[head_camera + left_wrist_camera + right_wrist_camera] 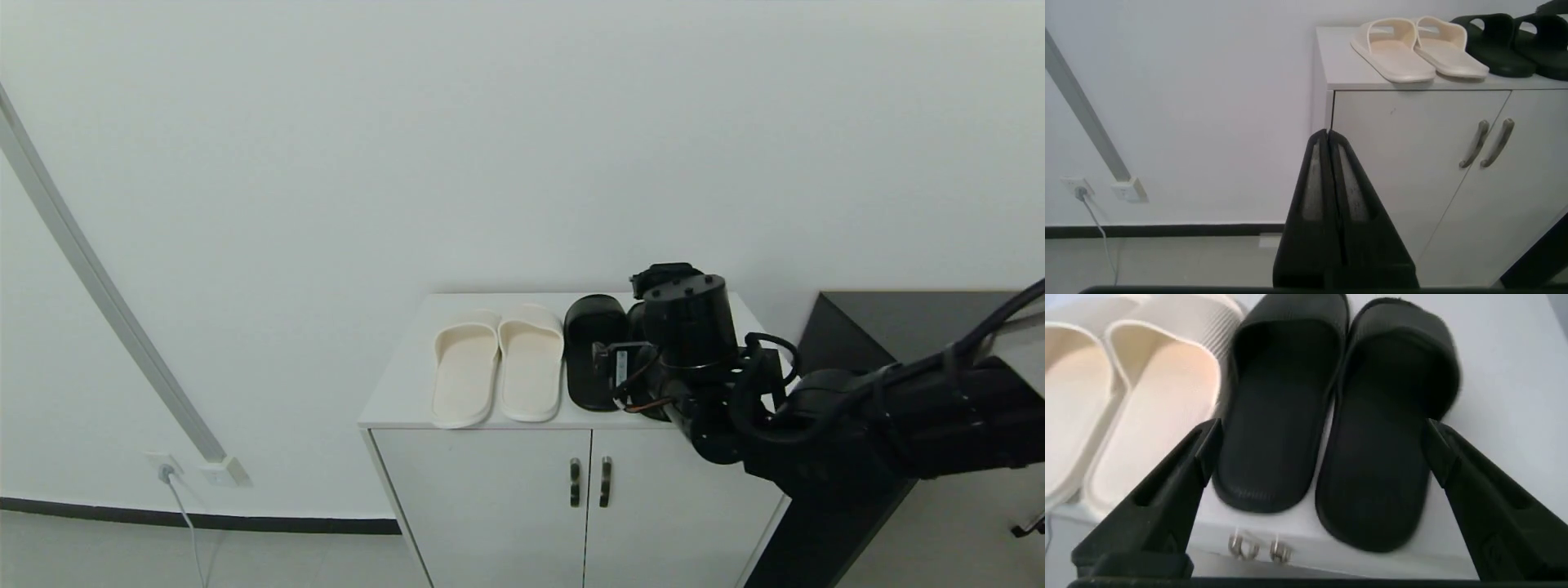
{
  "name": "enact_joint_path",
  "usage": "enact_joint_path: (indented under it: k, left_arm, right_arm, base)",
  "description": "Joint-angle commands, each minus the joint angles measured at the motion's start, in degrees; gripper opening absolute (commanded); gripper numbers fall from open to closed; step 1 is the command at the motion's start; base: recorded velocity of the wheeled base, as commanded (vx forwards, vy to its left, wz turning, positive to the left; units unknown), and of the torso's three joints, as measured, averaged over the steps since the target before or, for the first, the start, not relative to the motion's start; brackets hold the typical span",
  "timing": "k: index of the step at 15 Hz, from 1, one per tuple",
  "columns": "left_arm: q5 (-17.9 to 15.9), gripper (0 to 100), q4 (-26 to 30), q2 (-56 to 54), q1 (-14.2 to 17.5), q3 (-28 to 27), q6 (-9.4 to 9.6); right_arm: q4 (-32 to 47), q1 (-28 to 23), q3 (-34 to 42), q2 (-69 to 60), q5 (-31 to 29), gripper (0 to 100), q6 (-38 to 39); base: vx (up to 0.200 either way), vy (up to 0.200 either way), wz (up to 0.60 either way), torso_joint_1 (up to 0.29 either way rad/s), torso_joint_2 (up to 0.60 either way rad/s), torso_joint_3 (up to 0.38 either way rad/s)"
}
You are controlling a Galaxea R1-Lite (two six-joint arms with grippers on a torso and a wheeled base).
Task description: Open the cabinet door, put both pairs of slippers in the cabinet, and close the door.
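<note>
A white cabinet [490, 506] stands against the wall with both doors closed and two metal handles [589, 482] at the middle. On its top lie a pair of cream slippers [498, 363] and a pair of black slippers [592, 351], side by side. My right arm hangs over the black pair and covers the right one in the head view. The right gripper [1321, 429] is open, its fingers spread wide just above the black slippers [1290, 408], beside the cream slippers [1135, 400]. My left gripper [1327, 139] is shut and empty, in front of the cabinet [1413, 139] near its left edge.
A dark table [914, 322] stands right of the cabinet. On the wall to the left run a slanted grey conduit [98, 286] and a socket with a plugged cable [166, 471]. Open floor lies left of the cabinet.
</note>
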Motion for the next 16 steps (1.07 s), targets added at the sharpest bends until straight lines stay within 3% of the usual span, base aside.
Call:
enact_joint_path:
  k: [1,13,16]
  left_arm:
    - [0.0,0,0.0,0.1,-0.1,0.0,-0.02]
    - [0.0,0,0.0,0.1,-0.1,0.0,-0.2]
    - [0.0,0,0.0,0.1,-0.1,0.0,-0.2]
  right_arm:
    - [0.0,-2.6,-6.8,9.2,-2.0,100,0.3]
    - [0.1,-8.9,-23.5,21.6,-3.0,100,0.7]
    - [0.0,-9.4,-24.2,22.5,-3.2,100,0.3]
  base:
    - [0.0,0.0,0.0,0.0,0.0,0.0]
    - [0.0,0.0,0.0,0.0,0.0,0.0]
    - [0.0,0.0,0.0,0.0,0.0,0.0]
